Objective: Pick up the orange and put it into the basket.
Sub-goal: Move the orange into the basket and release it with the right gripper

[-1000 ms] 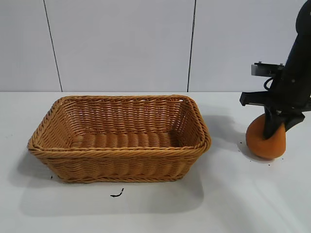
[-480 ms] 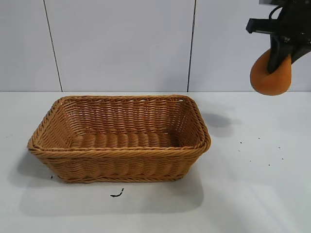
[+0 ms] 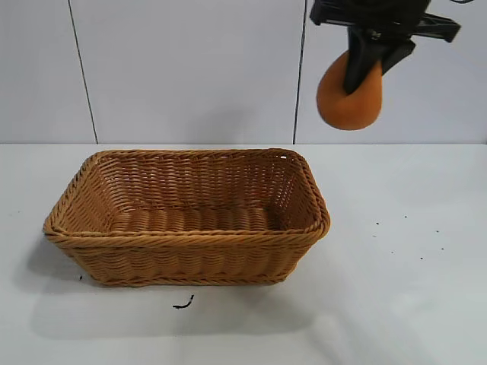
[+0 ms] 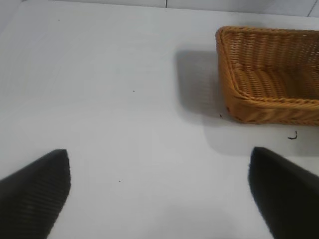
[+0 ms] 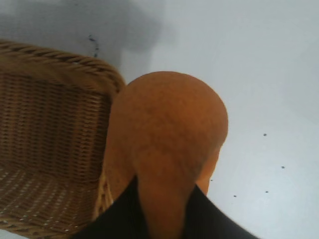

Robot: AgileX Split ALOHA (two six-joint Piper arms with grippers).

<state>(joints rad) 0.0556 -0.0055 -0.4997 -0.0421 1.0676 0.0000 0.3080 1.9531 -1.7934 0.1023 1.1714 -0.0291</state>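
Note:
The orange (image 3: 348,103) hangs high in the air, just beyond the basket's right end, pinched at its narrow top by my right gripper (image 3: 364,72), which is shut on it. In the right wrist view the orange (image 5: 167,134) fills the middle, with the basket (image 5: 50,129) wall to the left of it. The tan wicker basket (image 3: 190,237) sits on the white table with nothing in it. My left gripper (image 4: 159,191) hovers open over bare table, off the basket's (image 4: 271,74) left end, holding nothing.
A small black scrap (image 3: 183,304) lies on the table in front of the basket. Dark specks (image 3: 403,236) dot the table to the basket's right. A panelled white wall stands behind.
The right gripper has lifted the orange off the table at the right and carried it up and leftward toward the basket. The left gripper and the basket have not moved.

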